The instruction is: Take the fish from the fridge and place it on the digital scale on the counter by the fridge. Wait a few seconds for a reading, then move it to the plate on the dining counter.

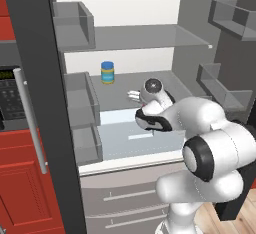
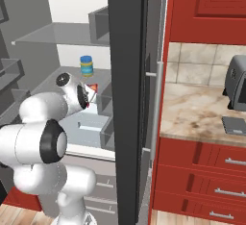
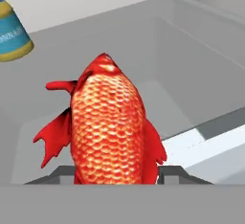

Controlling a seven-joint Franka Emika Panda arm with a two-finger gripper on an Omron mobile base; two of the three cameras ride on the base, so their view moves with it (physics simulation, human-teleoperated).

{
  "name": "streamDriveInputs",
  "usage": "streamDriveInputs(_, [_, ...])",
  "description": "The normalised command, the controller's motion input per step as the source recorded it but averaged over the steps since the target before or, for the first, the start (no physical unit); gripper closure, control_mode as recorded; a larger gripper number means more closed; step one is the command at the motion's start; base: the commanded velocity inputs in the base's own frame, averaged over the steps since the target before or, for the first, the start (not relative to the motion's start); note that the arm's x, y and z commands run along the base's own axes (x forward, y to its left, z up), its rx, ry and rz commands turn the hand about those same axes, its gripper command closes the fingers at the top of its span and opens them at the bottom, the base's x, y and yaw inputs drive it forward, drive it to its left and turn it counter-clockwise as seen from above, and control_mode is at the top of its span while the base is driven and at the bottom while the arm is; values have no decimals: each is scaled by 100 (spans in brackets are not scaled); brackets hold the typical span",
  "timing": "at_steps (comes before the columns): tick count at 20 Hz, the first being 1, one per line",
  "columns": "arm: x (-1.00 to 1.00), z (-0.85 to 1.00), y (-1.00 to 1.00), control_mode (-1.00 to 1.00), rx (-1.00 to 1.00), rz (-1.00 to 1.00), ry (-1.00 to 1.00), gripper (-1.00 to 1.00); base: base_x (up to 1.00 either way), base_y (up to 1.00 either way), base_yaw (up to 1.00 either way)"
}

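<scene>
The red-orange fish (image 3: 107, 122) stands on end between my gripper's (image 3: 117, 173) two finger tips, which are shut on its lower body. This is inside the open fridge (image 1: 150, 38), over its middle shelf (image 1: 120, 93). From the right base view a bit of the fish (image 2: 92, 87) shows at the gripper (image 2: 91, 94). The digital scale (image 2: 235, 124) lies flat on the counter (image 2: 192, 108) to the right of the fridge. The plate and the dining counter are out of view.
A blue jar (image 1: 107, 72) with a yellow band stands at the back of the same shelf. Grey door bins (image 1: 82, 103) flank the shelf, with a pale drawer (image 1: 125, 135) below. The fridge door edge (image 2: 127, 99) separates the shelf from the counter. A dark appliance (image 2: 238, 89) stands behind the scale.
</scene>
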Motion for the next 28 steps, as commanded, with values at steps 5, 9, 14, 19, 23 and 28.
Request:
streamDriveInputs(5, [-100,100,0,-100,19,0,8,100,0,0,0])
streamDriveInputs(9, [-100,100,0,-100,15,0,12,100,0,0,0])
streamDriveInputs(14, [-100,99,0,-100,3,0,14,100,0,0,0])
streamDriveInputs(19, [-100,83,0,-100,0,0,14,100,0,0,0])
streamDriveInputs(23, [-85,54,0,-100,0,0,20,100,0,0,0])
streamDriveInputs(28, [-87,41,0,-100,0,0,14,100,0,0,0])
